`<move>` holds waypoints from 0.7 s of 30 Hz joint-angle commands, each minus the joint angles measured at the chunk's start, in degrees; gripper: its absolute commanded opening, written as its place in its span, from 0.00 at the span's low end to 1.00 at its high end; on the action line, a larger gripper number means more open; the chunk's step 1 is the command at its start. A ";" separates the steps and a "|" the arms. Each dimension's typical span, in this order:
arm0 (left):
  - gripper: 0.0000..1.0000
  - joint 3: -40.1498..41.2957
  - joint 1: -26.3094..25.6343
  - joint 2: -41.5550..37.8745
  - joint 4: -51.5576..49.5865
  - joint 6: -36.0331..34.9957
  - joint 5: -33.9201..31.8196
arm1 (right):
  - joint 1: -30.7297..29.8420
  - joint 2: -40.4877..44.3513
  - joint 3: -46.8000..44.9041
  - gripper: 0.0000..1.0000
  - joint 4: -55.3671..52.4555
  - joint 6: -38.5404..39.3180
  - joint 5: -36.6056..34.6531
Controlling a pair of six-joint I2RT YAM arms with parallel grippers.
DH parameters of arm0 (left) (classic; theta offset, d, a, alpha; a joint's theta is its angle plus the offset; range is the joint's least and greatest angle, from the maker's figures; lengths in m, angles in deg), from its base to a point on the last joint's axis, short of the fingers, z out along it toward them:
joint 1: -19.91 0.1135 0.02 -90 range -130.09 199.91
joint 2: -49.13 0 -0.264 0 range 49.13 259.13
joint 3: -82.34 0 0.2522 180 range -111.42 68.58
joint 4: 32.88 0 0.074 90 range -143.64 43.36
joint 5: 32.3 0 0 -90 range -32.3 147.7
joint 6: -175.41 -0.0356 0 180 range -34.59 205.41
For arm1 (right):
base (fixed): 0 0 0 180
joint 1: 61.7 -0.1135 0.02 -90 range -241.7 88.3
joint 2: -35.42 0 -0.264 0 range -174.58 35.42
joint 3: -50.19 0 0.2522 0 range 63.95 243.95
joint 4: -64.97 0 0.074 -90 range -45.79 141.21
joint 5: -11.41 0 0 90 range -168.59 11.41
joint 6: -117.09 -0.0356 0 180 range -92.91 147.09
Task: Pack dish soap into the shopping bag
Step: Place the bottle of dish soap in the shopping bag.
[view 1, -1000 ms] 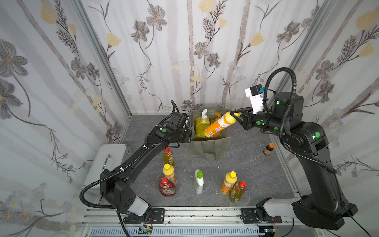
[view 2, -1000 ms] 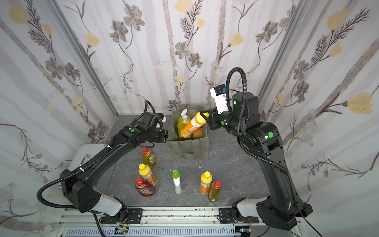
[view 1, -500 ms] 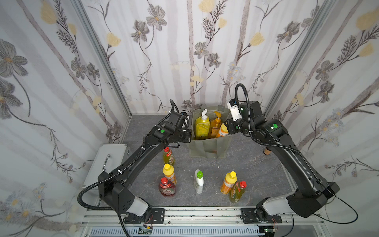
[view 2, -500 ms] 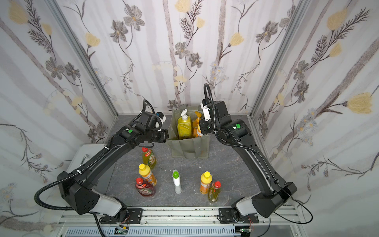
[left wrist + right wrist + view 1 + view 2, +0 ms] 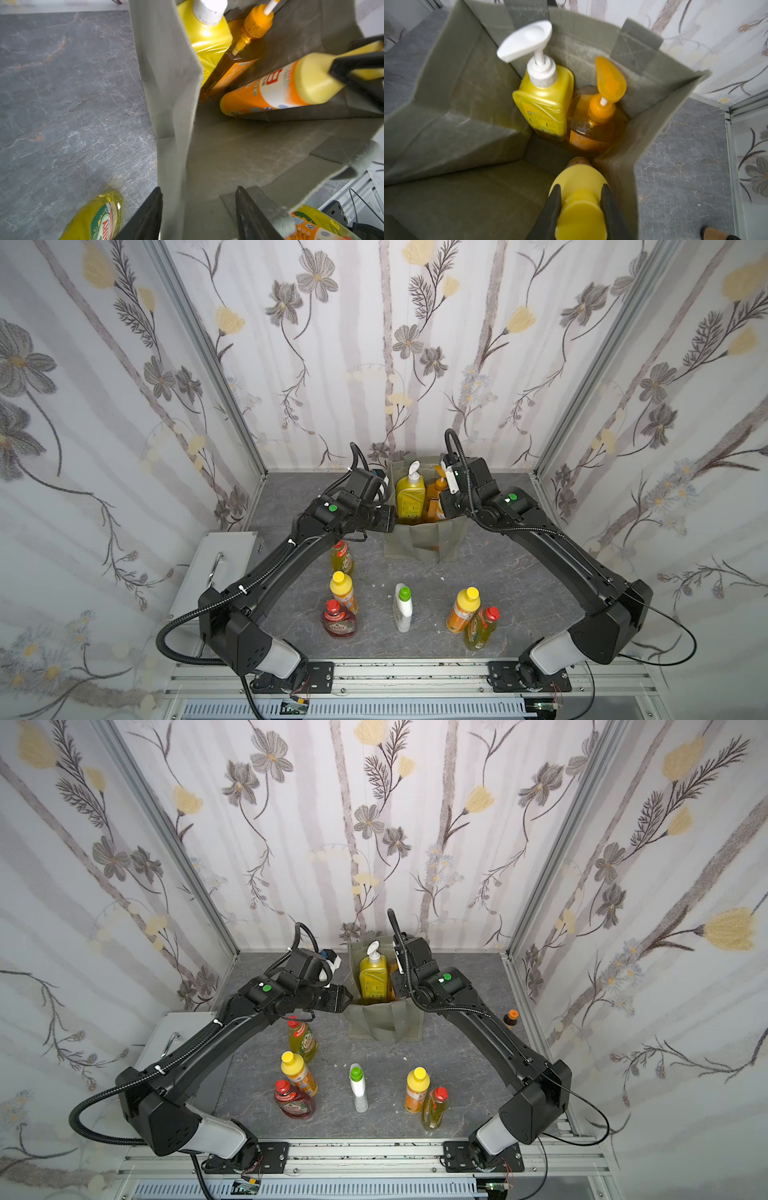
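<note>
Holding an orange yellow-capped bottle [image 5: 579,182] inside the shopping bag [image 5: 419,539] at frame centre, right jaws clamped its cap; left jaws stood apart astride the bag's wall. Two pump bottles [image 5: 409,499] were packed; seven bottles [image 5: 402,608] waited on the worktop [image 5: 519,593].

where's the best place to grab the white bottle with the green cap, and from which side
Grip the white green-capped bottle just below its green cap, coming down from above. It stands upright with bare table on both sides, so a top-down pinch across its slim upper part should fit.
</note>
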 commanded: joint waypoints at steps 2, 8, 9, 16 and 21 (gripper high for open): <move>0.58 -0.88 -1.35 -1.36 -1.23 -1.57 -3.89 | -0.38 2.98 -6.38 0.04 6.99 -2.37 -3.17; 0.60 0.37 -6.55 -3.02 2.34 -2.12 -5.12 | -0.21 3.05 -9.81 0.04 9.41 -3.32 -2.43; 0.60 0.96 -7.48 -3.50 3.86 -2.12 -4.97 | -0.13 2.64 -9.13 0.04 9.52 -3.26 -2.22; 0.61 2.28 -8.97 0.40 7.82 -1.60 -2.88 | 2.67 -0.07 -1.29 0.04 10.17 -2.23 0.82; 0.61 0.12 -10.54 -2.43 15.03 1.18 -1.68 | 3.18 -2.54 2.11 0.04 10.24 -1.83 1.54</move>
